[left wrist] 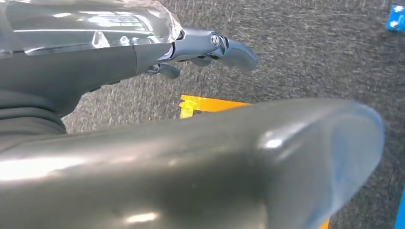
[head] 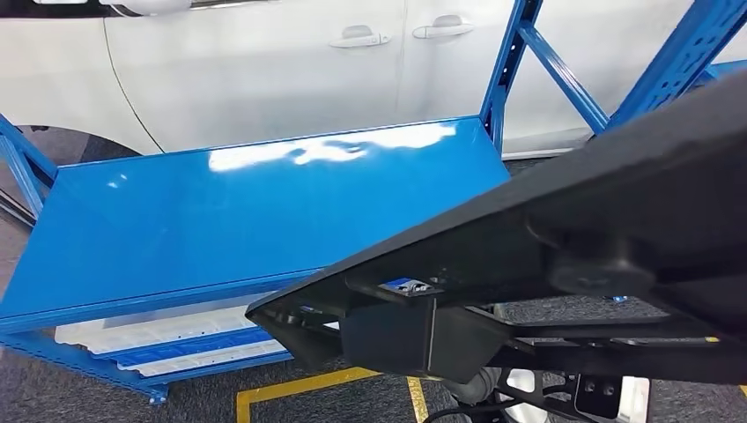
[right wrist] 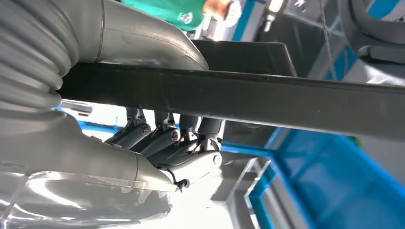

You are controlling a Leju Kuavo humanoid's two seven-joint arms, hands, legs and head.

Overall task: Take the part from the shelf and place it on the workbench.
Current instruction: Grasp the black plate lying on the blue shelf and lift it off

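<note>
Here, in the head view, a long black plastic part (head: 564, 229) slants across the near right corner of a blue shelf (head: 247, 220), a white car (head: 264, 62) behind. At the left wrist, the left hand (left wrist: 210, 47) hangs with fingers apart over grey carpet (left wrist: 296, 52). At the right wrist, the right hand (right wrist: 162, 138) clamps thumb and fingers around the part's edge.

A car workshop or assembly hall: a blue steel shelf rack (head: 255, 211) stands just before a white car (head: 264, 62), on grey carpet floor (left wrist: 305, 52) with yellow marking tape (head: 299, 386) beside the rack.
</note>
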